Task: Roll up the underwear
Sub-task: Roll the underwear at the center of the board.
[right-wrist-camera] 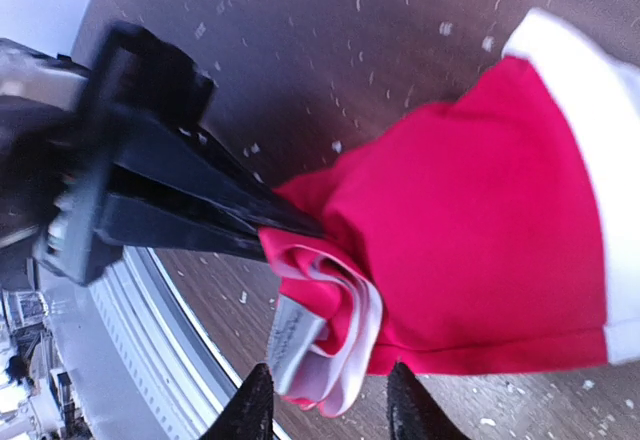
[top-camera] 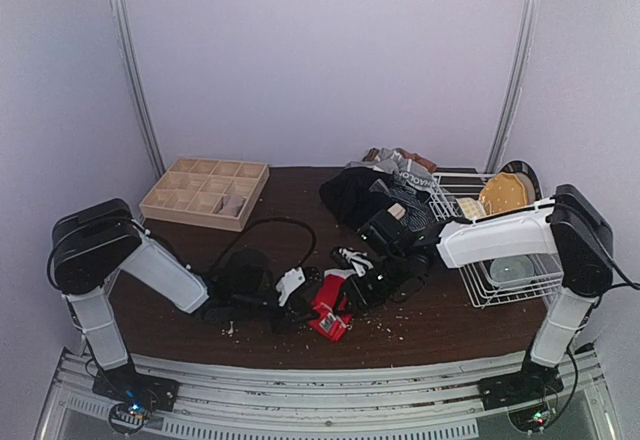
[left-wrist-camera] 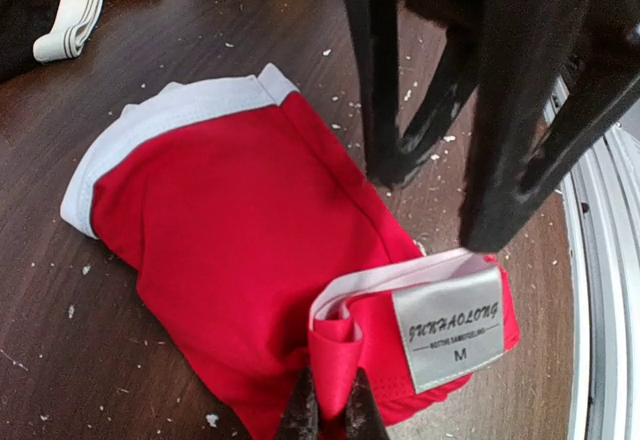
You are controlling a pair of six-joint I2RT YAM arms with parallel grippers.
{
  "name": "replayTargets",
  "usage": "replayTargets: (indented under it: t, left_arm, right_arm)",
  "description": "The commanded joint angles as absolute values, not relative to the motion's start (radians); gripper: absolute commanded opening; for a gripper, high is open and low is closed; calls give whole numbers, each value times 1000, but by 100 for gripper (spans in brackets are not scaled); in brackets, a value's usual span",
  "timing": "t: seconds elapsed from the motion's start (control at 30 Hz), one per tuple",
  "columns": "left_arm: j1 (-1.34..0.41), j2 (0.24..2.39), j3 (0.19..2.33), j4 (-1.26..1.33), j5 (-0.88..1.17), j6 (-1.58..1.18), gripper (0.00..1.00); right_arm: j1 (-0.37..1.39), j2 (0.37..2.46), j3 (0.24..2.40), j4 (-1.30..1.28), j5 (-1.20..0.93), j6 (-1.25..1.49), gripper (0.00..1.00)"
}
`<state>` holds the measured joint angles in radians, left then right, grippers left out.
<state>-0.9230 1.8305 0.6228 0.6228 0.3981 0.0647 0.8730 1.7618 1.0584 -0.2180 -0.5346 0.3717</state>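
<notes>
Red briefs (left-wrist-camera: 230, 250), pale waistband, flat on bench (left-wrist-camera: 250, 20), one end curled showing label, dark and striped briefs (top-camera: 365, 195) heaped behind

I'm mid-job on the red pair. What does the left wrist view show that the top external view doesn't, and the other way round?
Left wrist only: the label marked M on the folded waistband, and the left hand pinched shut on the red fold.
Top external only: the wooden grid tray, the wire basket, and the pile of dark underwear at the back.
Both: the red underwear, the right hand over it with its fingers apart, and the crumb-strewn table.
</notes>
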Motion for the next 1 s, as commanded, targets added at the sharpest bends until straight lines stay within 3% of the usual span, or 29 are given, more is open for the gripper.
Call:
replayTargets:
  t: [0.0, 0.1, 0.3, 0.47, 0.97]
  left_arm:
    - [-927, 1860, 658, 531, 353, 32, 0]
    - [-927, 1865, 675, 492, 345, 11, 0]
    - [-927, 1884, 725, 375, 364, -31, 0]
    - [-927, 1901, 764, 281, 414, -78, 0]
    - [-925, 1932, 868, 8, 524, -229, 0]
  right_arm:
    - [893, 1661, 1029, -228, -396, 376, 39]
    - [945, 1613, 1024, -236, -274, 347, 38]
    - [1101, 1577, 993, -178, -58, 281, 26]
    - [1179, 1598, 965, -110, 19, 220, 25]
    - [1215, 1672, 921, -33, 104, -22, 46]
